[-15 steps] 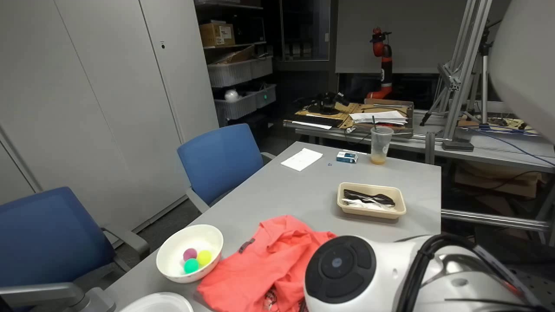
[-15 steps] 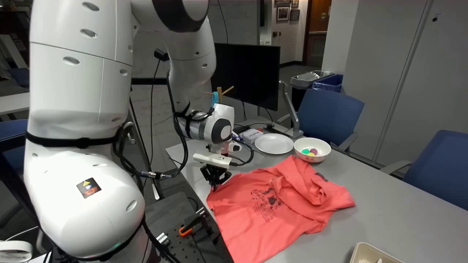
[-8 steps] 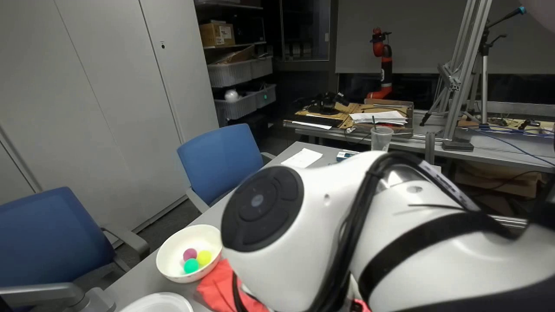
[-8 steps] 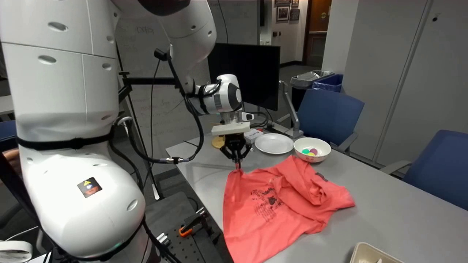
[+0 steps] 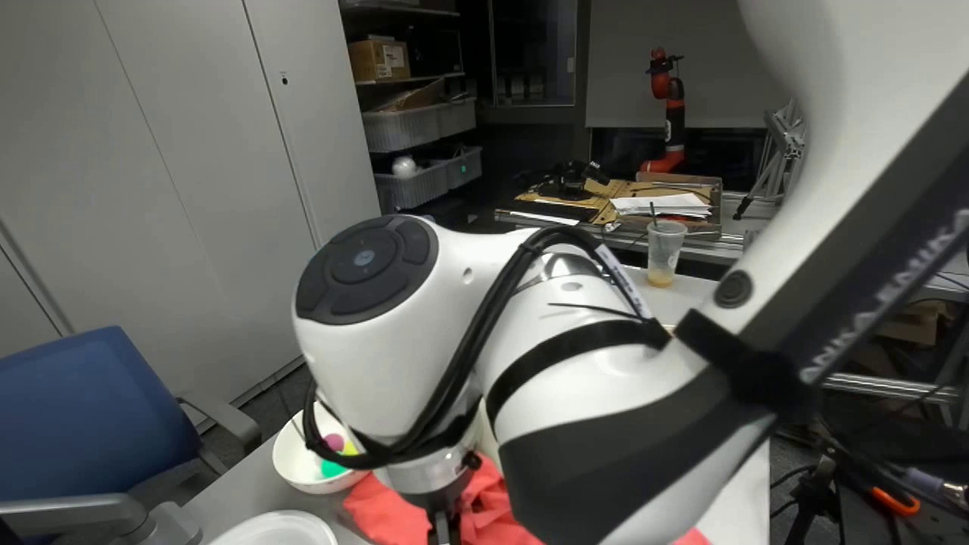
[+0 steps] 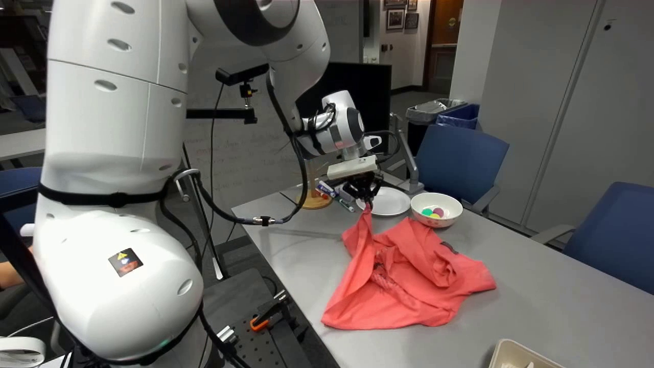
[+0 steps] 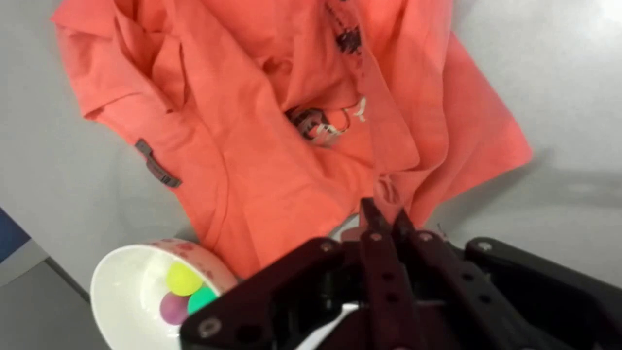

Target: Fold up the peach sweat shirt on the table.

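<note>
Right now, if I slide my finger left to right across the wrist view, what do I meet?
Corner of a blue chair → white bowl → gripper, pinching the peach sweat shirt. The shirt itself spreads too wide for one spot, so I left it out.

In exterior view, right side: "ANKA EMIKA" on dark strip (image 5: 882,325) of arm (image 5: 590,386), first letters hidden. In exterior view, lower left: yellow warning triangle (image 6: 121,256) on arm sticker (image 6: 125,262). Wrist view: print (image 7: 349,40) on shirt (image 7: 262,155), top centre, and neck tag (image 7: 158,170), left: not legible. Cable label (image 5: 623,280), centre of exterior view: too small.
</note>
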